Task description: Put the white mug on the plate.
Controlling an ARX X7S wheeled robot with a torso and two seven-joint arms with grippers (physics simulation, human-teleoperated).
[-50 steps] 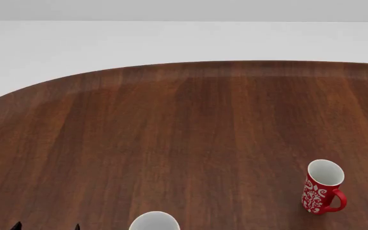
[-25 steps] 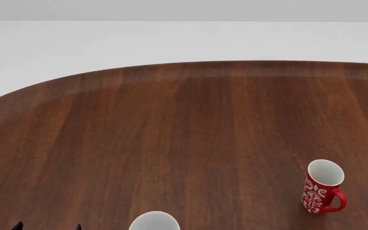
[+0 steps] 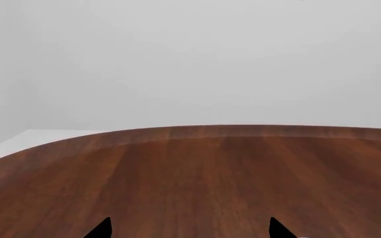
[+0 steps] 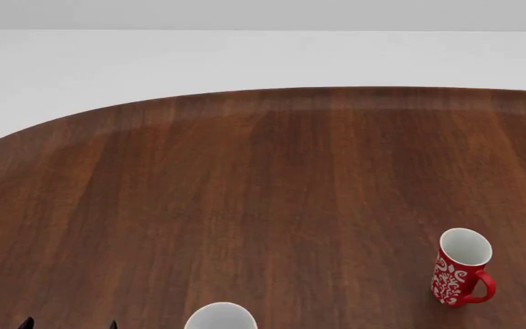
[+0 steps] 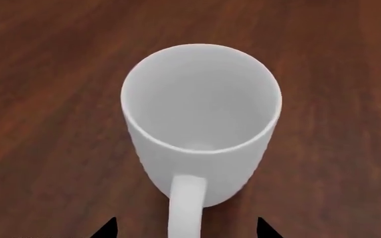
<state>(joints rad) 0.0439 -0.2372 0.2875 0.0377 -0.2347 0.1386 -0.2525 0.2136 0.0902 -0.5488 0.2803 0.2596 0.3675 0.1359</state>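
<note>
The white mug point(image 4: 221, 317) stands upright on the wooden table, cut off by the near edge of the head view. In the right wrist view I look down into the mug point(image 5: 200, 114). Its handle point(image 5: 186, 208) points toward my right gripper point(image 5: 187, 230) and runs between the two spread fingertips, with a gap on each side. The right gripper is open and holds nothing. My left gripper point(image 4: 68, 324) is open and empty to the left of the mug, with only its tips showing; it also shows in the left wrist view point(image 3: 190, 230). The plate is out of view.
A red mug with white swirl patterns point(image 4: 462, 267) stands upright at the right, its handle facing right. The dark wooden table point(image 4: 244, 171) has a rounded far edge point(image 3: 204, 130), with a pale floor and wall beyond it.
</note>
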